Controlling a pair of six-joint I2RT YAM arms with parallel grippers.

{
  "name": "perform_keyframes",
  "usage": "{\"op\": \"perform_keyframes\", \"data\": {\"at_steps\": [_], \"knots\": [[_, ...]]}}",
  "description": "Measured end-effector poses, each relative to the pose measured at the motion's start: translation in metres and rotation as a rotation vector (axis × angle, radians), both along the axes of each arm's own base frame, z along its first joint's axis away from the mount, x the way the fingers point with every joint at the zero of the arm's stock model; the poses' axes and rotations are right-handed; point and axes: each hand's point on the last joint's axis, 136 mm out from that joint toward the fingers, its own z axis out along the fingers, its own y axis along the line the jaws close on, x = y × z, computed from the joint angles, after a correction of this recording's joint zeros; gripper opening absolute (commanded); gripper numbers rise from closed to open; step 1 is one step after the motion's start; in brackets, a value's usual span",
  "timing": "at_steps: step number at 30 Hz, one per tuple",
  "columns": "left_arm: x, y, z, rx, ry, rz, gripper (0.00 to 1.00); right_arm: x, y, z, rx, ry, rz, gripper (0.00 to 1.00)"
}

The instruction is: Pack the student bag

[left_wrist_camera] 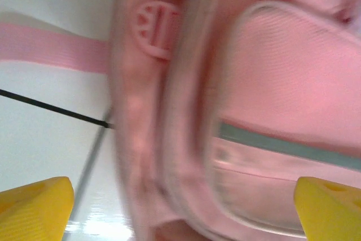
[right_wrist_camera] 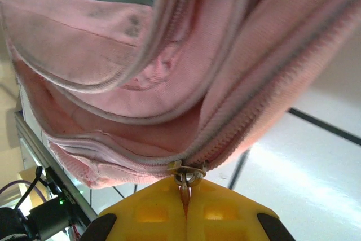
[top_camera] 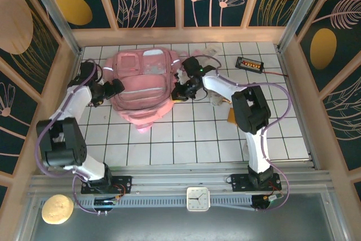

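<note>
**A:** Where is the student bag (top_camera: 141, 90) lying?

**B:** The pink student bag is lying flat on the white tiled counter (top_camera: 197, 134), toward its far left, with the front pockets facing up. It is sitting between the 2 arms.

**A:** What is happening on its right side?

**B:** The right jaws are clenching a metal zipper pull (right_wrist_camera: 186, 174) at the bag's edge. In the right wrist view, the 2 yellow right fingertips (right_wrist_camera: 152, 213) are pressing together with the pull pinched between them. The zipper track is running up and away across the pink fabric.

**A:** And on the left?

**B:** The left jaws are standing released, wide apart, just beside the bag's left edge. In the left wrist view, the yellow left fingertips (left_wrist_camera: 34, 207) are showing 1 in each lower corner, and the bag's side is showing beyond the gap. That picture is blurring, so I cannot tell whether they are touching the fabric.

**A:** What else is showing on the bag up close?

**B:** A grey reflective strip (left_wrist_camera: 282, 145) is crossing a pocket. A round pink buckle (left_wrist_camera: 152, 29) is sitting on the side, and a pink strap (left_wrist_camera: 51, 49) is trailing over the tiles.

**A:** Anything around it?

**B:** A small black device (top_camera: 250, 64) with lit digits is lying at the far right of the counter, well apart from the bag. A white square clock (top_camera: 198, 198) is resting on the rail at the near edge, between the 2 arm bases.
</note>
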Motion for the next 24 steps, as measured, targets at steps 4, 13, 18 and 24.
{"op": "perform_keyframes", "data": {"at_steps": [4,13,18,24], "knots": [[-0.040,-0.034,0.020,-0.243,-0.085,0.080,0.99,-0.005,0.008,0.002,0.013,0.005,0.005,0.00],[-0.097,-0.113,-0.023,-0.705,0.042,0.288,0.99,-0.003,0.010,0.003,0.017,0.011,-0.008,0.00],[-0.086,-0.128,-0.018,-0.817,0.068,0.362,0.99,-0.004,0.012,0.003,0.021,0.006,-0.006,0.00],[-0.078,-0.141,-0.038,-0.821,0.147,0.398,0.99,-0.007,0.020,0.005,0.032,0.000,-0.002,0.00]]}}
